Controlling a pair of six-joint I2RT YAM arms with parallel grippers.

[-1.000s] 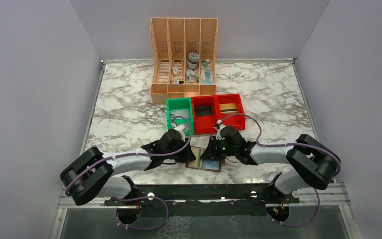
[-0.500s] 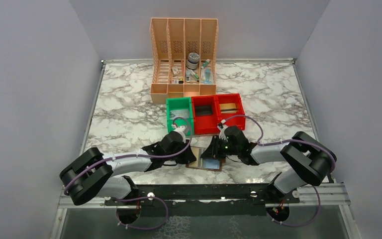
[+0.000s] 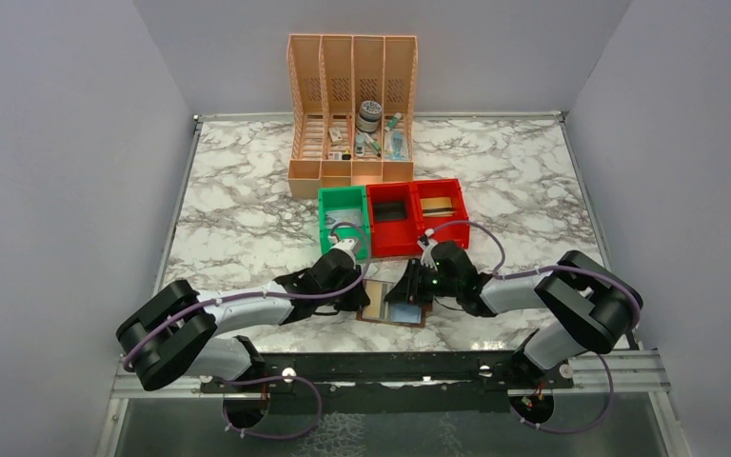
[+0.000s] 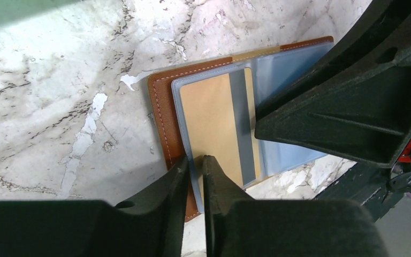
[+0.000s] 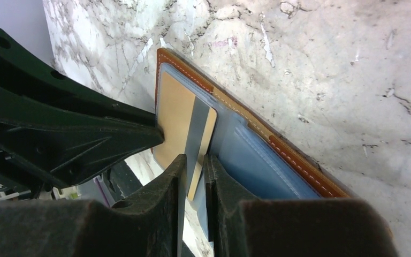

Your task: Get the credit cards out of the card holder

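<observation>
The brown card holder [image 3: 392,307] lies open and flat on the marble bench [image 3: 247,190], close to the near edge, with both arms reaching in low over it from either side. Its inside faces up, showing clear plastic sleeves. A tan card [image 5: 179,118] with a grey stripe sits in the sleeve on the left arm's side, and the bluish sleeve beside it is empty.

The left gripper [image 4: 195,160] is clenched to a thin gap on the left edge of the holder, right where the clear sleeve overlaps the leather. The right gripper [image 5: 193,159] comes in from the opposite side and is pinched on the edge of the tan card, the grey stripe running down between its fingers. The two grippers are just beside each other above the holder.

Further back on the bench stand a green bin [image 3: 324,224] and two red bins [image 3: 438,183] side by side, with a peach file organiser [image 3: 305,176] behind them.
</observation>
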